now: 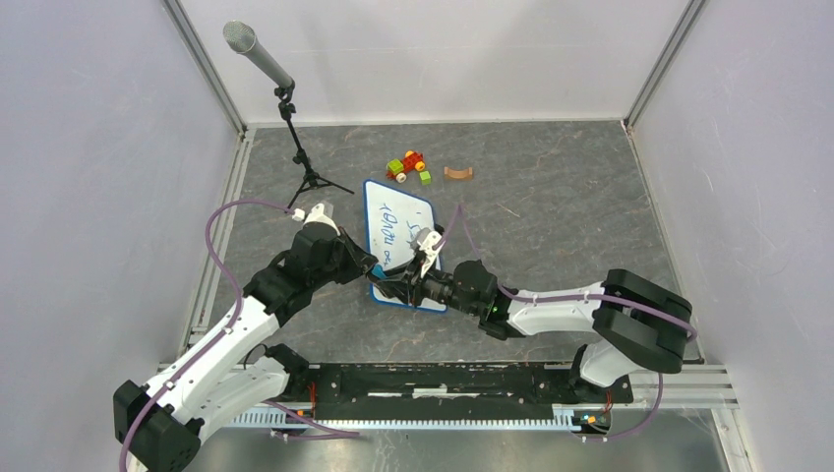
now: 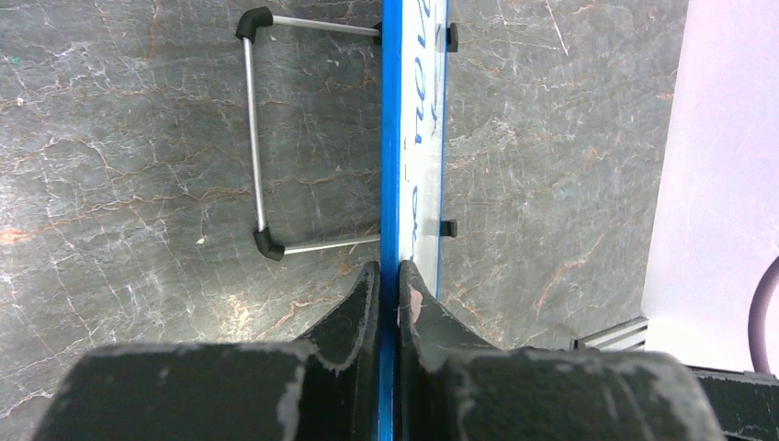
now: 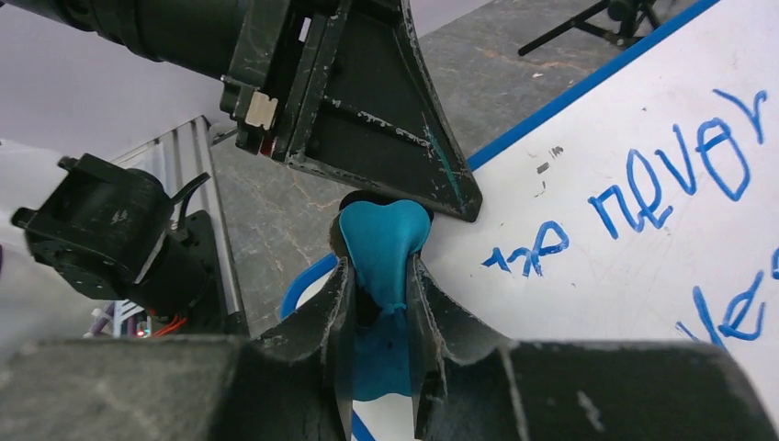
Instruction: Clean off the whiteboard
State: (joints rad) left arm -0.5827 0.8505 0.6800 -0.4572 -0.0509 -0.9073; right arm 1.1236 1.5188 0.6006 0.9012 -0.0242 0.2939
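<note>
The flat white rectangular whiteboard (image 1: pixel 401 228), thin blue rim and blue handwriting, lay near the centre of the top view on the grey marbled table (image 1: pixel 570 197). In the lower middle of the left wrist view, the left gripper (image 2: pixel 389 292) had its black fingers clamped together on the board's blue rim, with a bent silver wire stand (image 2: pixel 255 138) at the upper left. The right gripper (image 3: pixel 379 280) was pinched on a soft teal-blue lump (image 3: pixel 382 234) at the board's edge, left of the writing.

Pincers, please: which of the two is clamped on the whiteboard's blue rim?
The left pincer: it is shut edge-on over the rim of the whiteboard, whereas the right pincer pinches a teal piece instead.
</note>
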